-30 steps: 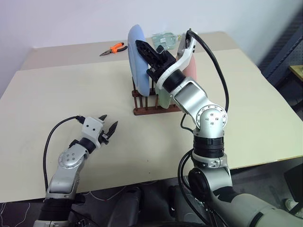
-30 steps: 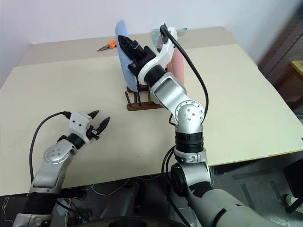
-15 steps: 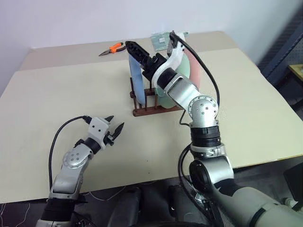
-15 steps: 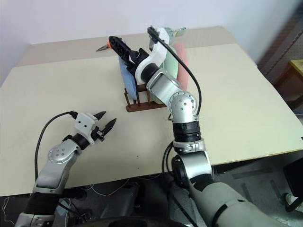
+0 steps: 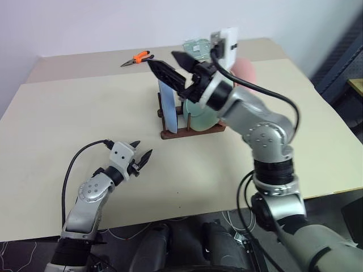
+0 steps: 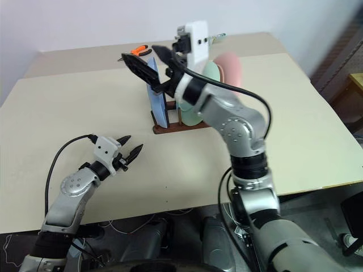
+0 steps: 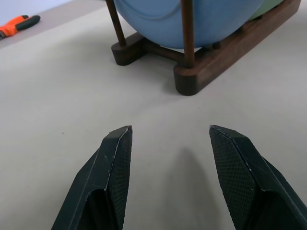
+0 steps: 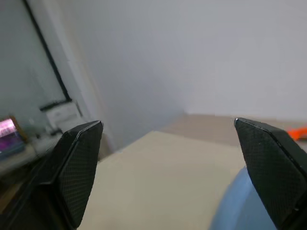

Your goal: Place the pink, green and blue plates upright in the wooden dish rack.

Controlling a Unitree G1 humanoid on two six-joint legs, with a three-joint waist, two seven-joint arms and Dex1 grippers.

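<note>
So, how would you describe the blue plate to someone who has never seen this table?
On the beige table stands a dark wooden dish rack holding three upright plates. The blue plate is the one at the rack's end nearest the orange pliers; its neighbours are green and pink.

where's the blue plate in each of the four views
left eye view: blue plate upright in the wooden dish rack, upper middle.
right eye view: upper middle, same slot.
left wrist view: top edge, behind a peg.
right wrist view: bottom corner, its rim.
Shared landmark: orange pliers on the table beyond the rack.
</note>
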